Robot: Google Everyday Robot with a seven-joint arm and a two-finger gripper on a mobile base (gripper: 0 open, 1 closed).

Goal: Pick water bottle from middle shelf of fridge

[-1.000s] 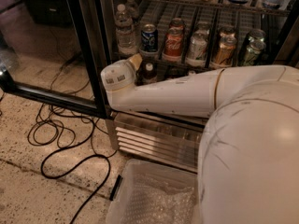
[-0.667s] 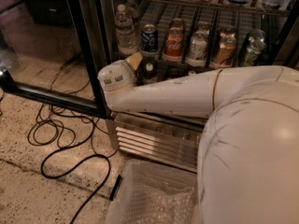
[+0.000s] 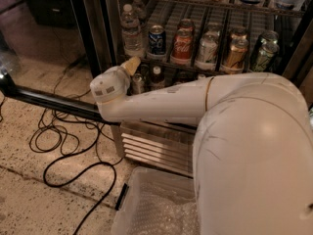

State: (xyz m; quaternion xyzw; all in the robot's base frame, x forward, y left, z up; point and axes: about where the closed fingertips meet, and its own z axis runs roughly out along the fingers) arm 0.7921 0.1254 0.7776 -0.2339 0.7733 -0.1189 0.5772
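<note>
Water bottle (image 3: 131,31) is the farthest of the things described below and stands upright at the left end of the middle shelf (image 3: 168,14), close to the fridge's (image 3: 93,33) black upright frame.

Nearest the camera, the robot's big white shoulder casing (image 3: 254,160) fills the lower right corner. Just left of it, at the bottom edge, lies a clear plastic bin (image 3: 146,204) lined with bubble wrap. A black cable (image 3: 73,148) loops over the speckled floor toward the lower left corner.

From the shoulder, the white arm (image 3: 171,102) reaches left across the steel louvred base (image 3: 151,146) and ends in a rounded wrist. From that wrist the gripper (image 3: 131,65) shows as a tan tip pointing up and back, just below the front rail of the middle shelf and below the water bottle, not touching it. Whether the gripper is apart or together cannot be told. Behind the wrist, on the rack beneath, stand small white-capped bottles of dark liquid (image 3: 156,76).

On the middle shelf, right of the water bottle, runs a row of cans: a blue can (image 3: 156,39) just beside it, then a red can (image 3: 182,45), a silver can (image 3: 208,49), a gold can (image 3: 234,54) and a green can (image 3: 261,58) near the right edge, with more cans behind them.
</note>
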